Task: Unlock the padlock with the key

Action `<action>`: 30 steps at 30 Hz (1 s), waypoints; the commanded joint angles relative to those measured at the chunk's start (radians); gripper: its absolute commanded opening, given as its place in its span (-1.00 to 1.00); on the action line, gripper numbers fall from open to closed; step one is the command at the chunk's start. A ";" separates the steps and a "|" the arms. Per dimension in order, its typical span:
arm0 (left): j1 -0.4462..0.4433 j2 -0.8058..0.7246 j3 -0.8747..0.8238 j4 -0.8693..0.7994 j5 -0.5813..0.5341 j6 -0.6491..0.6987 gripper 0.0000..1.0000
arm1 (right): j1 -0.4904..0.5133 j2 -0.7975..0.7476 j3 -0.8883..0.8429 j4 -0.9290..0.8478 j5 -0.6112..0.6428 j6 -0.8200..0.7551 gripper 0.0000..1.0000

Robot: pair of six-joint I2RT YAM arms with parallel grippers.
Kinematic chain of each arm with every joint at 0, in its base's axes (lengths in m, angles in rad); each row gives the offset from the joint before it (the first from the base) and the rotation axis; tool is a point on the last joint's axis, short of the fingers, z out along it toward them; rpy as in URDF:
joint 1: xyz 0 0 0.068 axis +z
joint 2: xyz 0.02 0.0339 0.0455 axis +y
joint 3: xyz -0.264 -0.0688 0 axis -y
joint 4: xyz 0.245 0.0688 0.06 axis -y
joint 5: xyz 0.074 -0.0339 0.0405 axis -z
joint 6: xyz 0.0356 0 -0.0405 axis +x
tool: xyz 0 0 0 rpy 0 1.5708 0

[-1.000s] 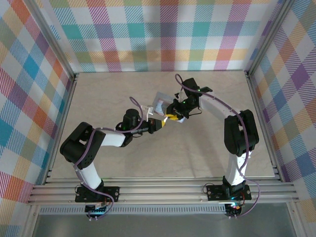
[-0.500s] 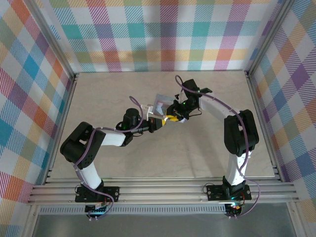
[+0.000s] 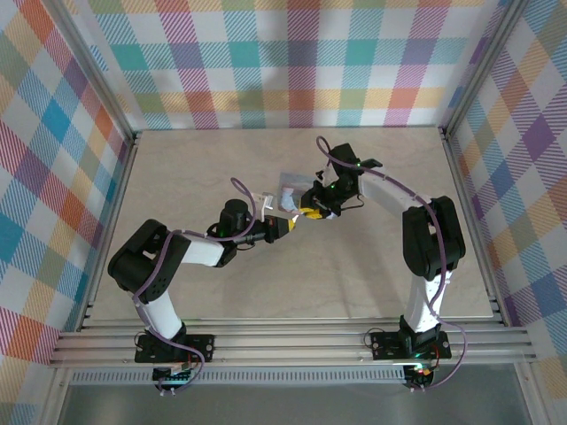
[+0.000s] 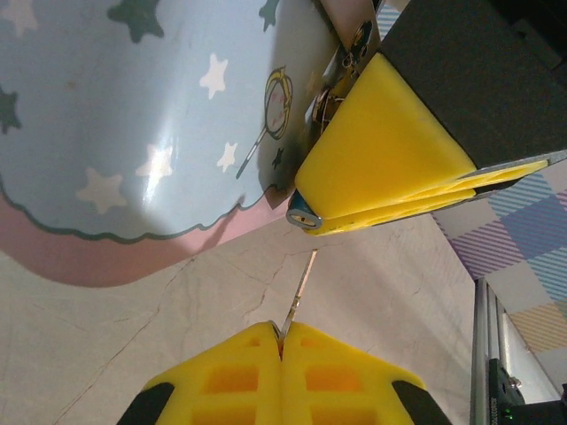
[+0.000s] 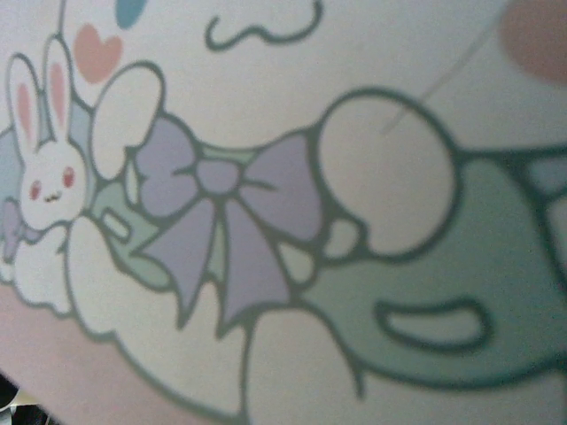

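In the left wrist view my left gripper is shut on the key. Its thin metal blade points up toward the padlock, with a small gap between them. The padlock is a tiny blue lock showing at the tip of my right gripper, whose yellow fingers are shut on it. Most of the lock is hidden by those fingers. From the top view the left gripper and right gripper meet near the table's middle.
A pale blue cartoon-printed tin lies right behind the two grippers; its starred lid and bunny print are very close to both wrists. The marble tabletop spreads around, and metal rails frame it.
The left gripper with the key has hardly moved. The right gripper has hardly moved.
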 commanded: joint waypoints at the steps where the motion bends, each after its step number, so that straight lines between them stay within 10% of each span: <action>1: -0.007 -0.006 0.013 0.051 0.000 -0.014 -1.00 | -0.005 -0.044 0.006 0.012 -0.045 -0.003 -1.00; 30: -0.023 0.060 0.049 0.119 0.012 -0.045 -1.00 | -0.005 -0.071 -0.026 0.036 -0.050 0.043 -1.00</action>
